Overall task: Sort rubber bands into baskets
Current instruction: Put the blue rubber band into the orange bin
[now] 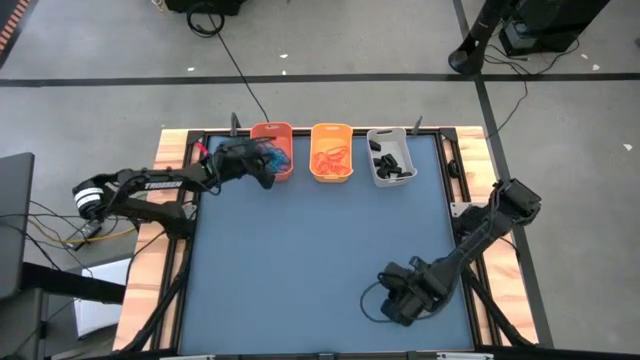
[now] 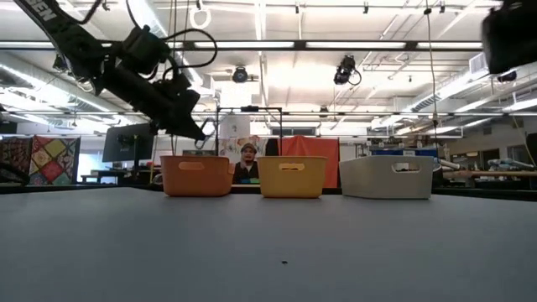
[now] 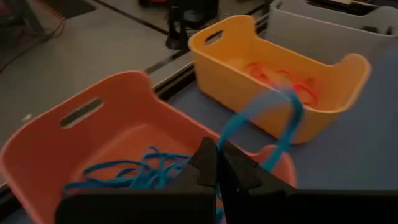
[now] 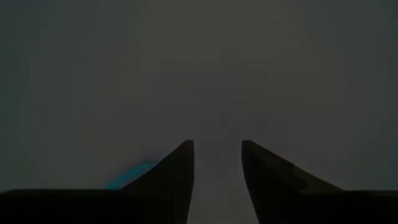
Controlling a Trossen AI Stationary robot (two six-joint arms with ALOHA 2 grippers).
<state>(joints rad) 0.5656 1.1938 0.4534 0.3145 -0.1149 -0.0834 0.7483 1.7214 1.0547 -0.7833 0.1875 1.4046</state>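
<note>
Left gripper (image 3: 222, 163): up over the orange basket (image 1: 272, 150), fingers pinched tight on a blue rubber band (image 3: 283, 121) – the loop sticks out past the tips and hangs above the basket's rim.
Orange basket: far edge of the table, leftmost of the three, already has a tangle of blue bands (image 3: 134, 175) in the bottom.
Yellow-orange basket (image 1: 332, 152): right beside it in the middle, orange bands (image 3: 283, 81) lying inside.
Grey-white basket (image 1: 391, 156): last in the row on the right, chunky black bands (image 1: 388, 160) in it.
Right gripper (image 4: 217, 155): down low at the near right part of the blue mat (image 1: 310, 250), fingers parted with a clear gap and nothing between them – pointed at bare mat.
Stray bit: a blurry teal smear (image 4: 130, 174) just beside one of the right gripper's fingers, can't tell for sure if it's a band.
Room: a person (image 2: 247, 164) visible behind the baskets from table level.
</note>
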